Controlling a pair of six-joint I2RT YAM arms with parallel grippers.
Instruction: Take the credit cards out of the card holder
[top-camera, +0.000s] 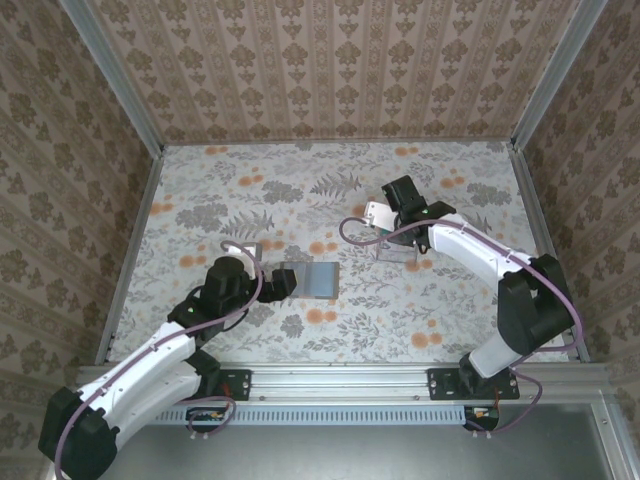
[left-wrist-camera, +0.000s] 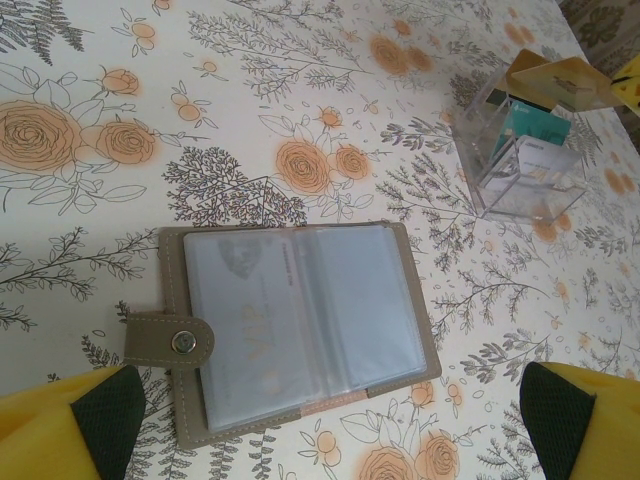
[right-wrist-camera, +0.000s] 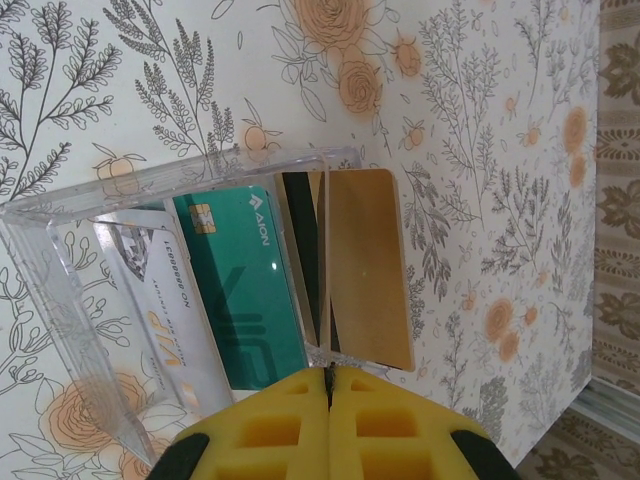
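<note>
Right gripper (right-wrist-camera: 328, 385): foam fingers pressed together, pinching a gold card (right-wrist-camera: 368, 270) by its short edge. We see a striped face just at its 9 o'clock and cannot tell if that is a second card. The card sits at the rim of the clear box (right-wrist-camera: 60, 250), which holds a teal card (right-wrist-camera: 240, 290) and a white card (right-wrist-camera: 160, 300).

Left gripper (top-camera: 278, 283): fingers spread wide, holding nothing, just at 9 o'clock of the wallet (left-wrist-camera: 300, 320) in the top view. The wallet lies open and flat on the table (left-wrist-camera: 100, 60), with the snap tab (left-wrist-camera: 170, 340) at its 9 o'clock. The box is at its 2 o'clock, apart from it. The clear sleeves (left-wrist-camera: 350, 300) look mostly empty. There is faint print in the left one, maybe a card, but we cannot tell.

Handling, as we judge it:
- **Cards:** light, thin, stiff and slick. We would take them by an exposed short edge, pinched flat on both faces, because a shallow pinch could let one swivel or slip.
- **Sleeves:** soft film, likely to cling, so we would pull straight along the slot.
- **Wallet:** light and floppy at the fold, likely to slide or lift with the card. We would pin a panel or the tab with the free gripper.
</note>
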